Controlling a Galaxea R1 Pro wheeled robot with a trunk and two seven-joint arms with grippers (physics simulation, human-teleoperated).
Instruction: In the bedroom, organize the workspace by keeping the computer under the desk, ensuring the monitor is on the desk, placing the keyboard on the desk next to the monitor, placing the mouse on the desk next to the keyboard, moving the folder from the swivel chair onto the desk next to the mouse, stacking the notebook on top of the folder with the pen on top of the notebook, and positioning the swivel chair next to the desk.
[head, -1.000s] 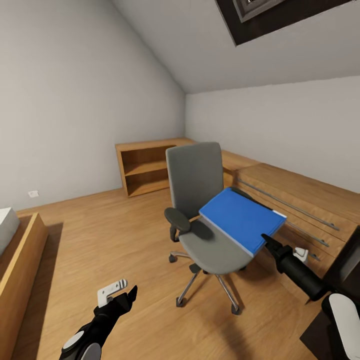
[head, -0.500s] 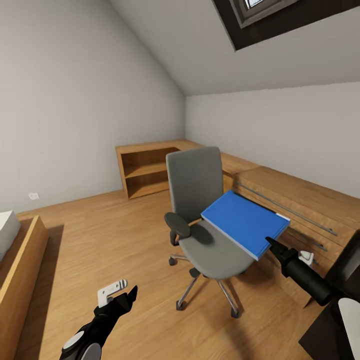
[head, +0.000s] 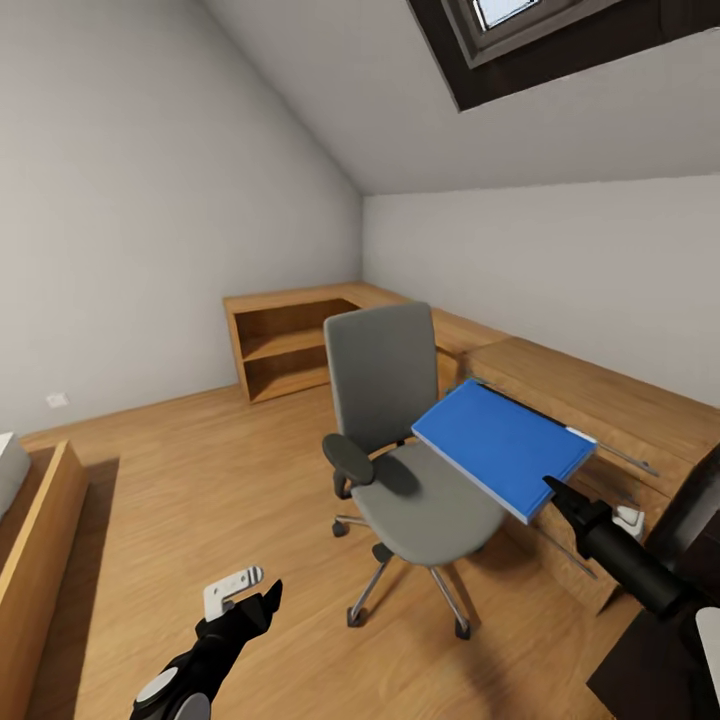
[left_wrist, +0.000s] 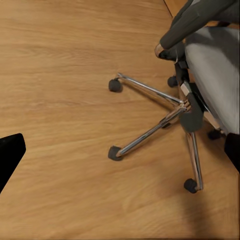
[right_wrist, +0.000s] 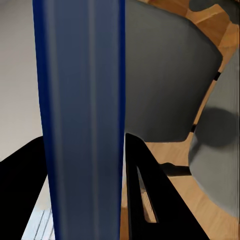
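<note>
**Folder in hand, off the chair**

My right gripper (head: 553, 487) is clamped on the near edge of the blue folder (head: 500, 442), fingers (right_wrist: 145, 185) either side, holding it tilted above the swivel chair (head: 400, 440) seat. My left gripper (head: 262, 596) hangs low beside the chair base; I cannot tell its opening. Next, I judge, I carry the folder to the desk.

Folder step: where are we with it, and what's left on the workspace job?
In hand: the right gripper is clamped on the blue folder, lifted clear of the swivel chair. Nothing looks finished in these views. Left: set the folder on the desk and bring the chair beside it. The left gripper hangs open above the floor.
</note>
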